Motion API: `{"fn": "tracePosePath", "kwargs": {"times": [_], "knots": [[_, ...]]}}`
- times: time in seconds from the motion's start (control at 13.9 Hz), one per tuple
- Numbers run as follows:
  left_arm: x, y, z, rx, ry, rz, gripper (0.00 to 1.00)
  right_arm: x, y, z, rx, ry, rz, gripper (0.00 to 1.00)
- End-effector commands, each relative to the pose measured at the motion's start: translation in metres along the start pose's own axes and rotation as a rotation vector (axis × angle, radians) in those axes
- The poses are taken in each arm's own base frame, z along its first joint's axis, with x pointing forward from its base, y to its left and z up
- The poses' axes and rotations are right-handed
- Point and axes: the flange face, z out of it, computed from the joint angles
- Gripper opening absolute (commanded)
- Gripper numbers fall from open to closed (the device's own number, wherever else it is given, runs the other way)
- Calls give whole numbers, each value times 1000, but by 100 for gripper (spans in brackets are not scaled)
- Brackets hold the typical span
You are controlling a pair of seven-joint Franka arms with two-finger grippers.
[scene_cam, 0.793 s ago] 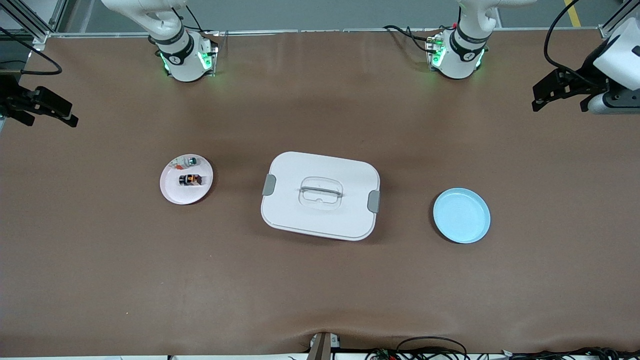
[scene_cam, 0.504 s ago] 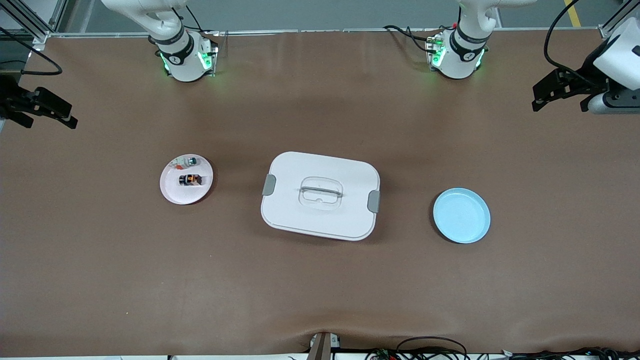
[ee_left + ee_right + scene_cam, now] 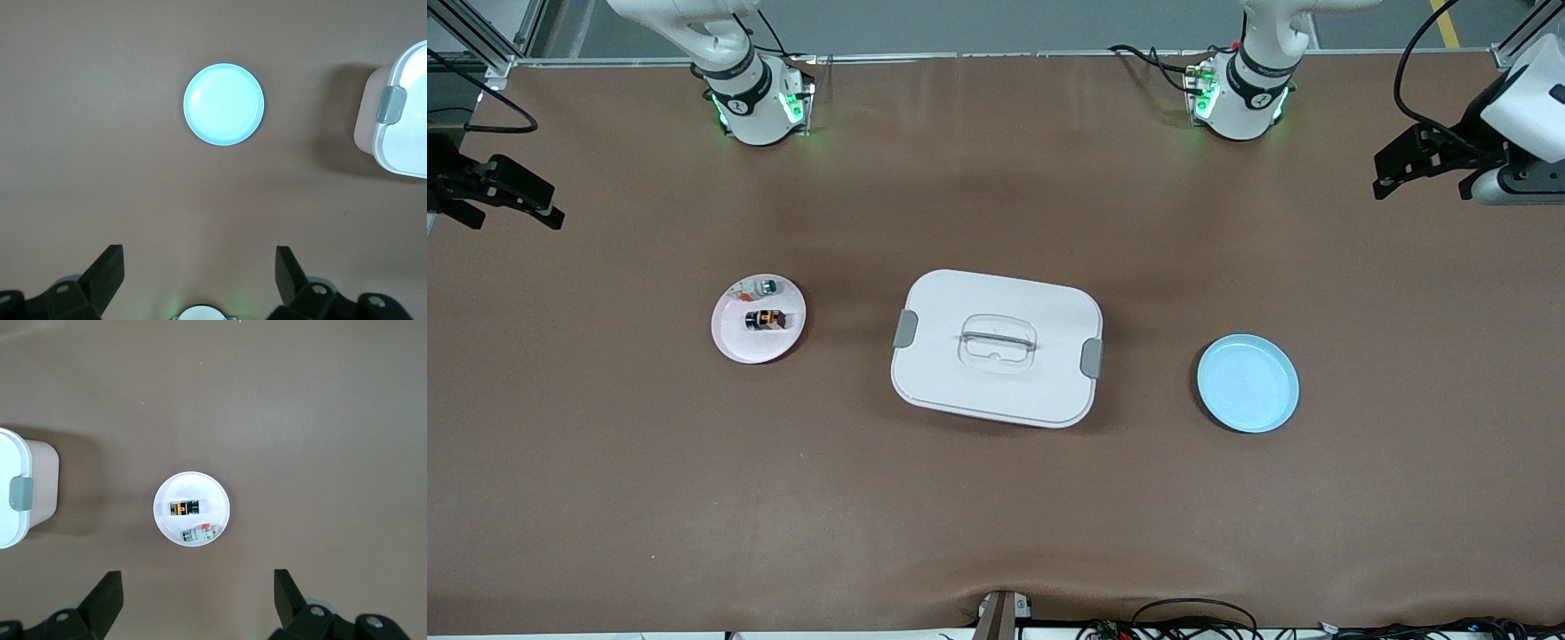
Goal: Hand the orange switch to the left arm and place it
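Note:
The orange switch [image 3: 765,318], a tiny black block with an orange face, lies on the pink plate [image 3: 735,343] toward the right arm's end; it also shows in the right wrist view [image 3: 184,508]. The white box [image 3: 996,348] with grey latches stands mid-table. My right gripper [image 3: 505,194] hangs open and empty high over the table's edge at the right arm's end; its fingers [image 3: 107,599] frame bare table. My left gripper [image 3: 1418,164] hangs open and empty over the left arm's end; its fingers [image 3: 107,270] show in the left wrist view.
A small teal-and-silver piece [image 3: 766,286] lies on the pink plate beside the switch, farther from the front camera. An empty blue plate [image 3: 1248,383] sits toward the left arm's end, also in the left wrist view [image 3: 224,104]. Cables lie along the near edge.
The right gripper has stayed still in the front view. The left gripper and everything on the table have stayed still.

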Motion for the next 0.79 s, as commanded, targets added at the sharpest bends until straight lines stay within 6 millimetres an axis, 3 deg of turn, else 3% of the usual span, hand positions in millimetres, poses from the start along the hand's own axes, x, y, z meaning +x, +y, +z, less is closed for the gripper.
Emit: {"fn": "tracePosePath", "kwargs": {"times": [0.0,0.72], "knots": [[1,1,-3,16,-2,20,100,-11,0,-3,-10,4,-9,100],[0,9,2,18,-12,37,100,-11,3,-3,-12,12,1,100]]}}
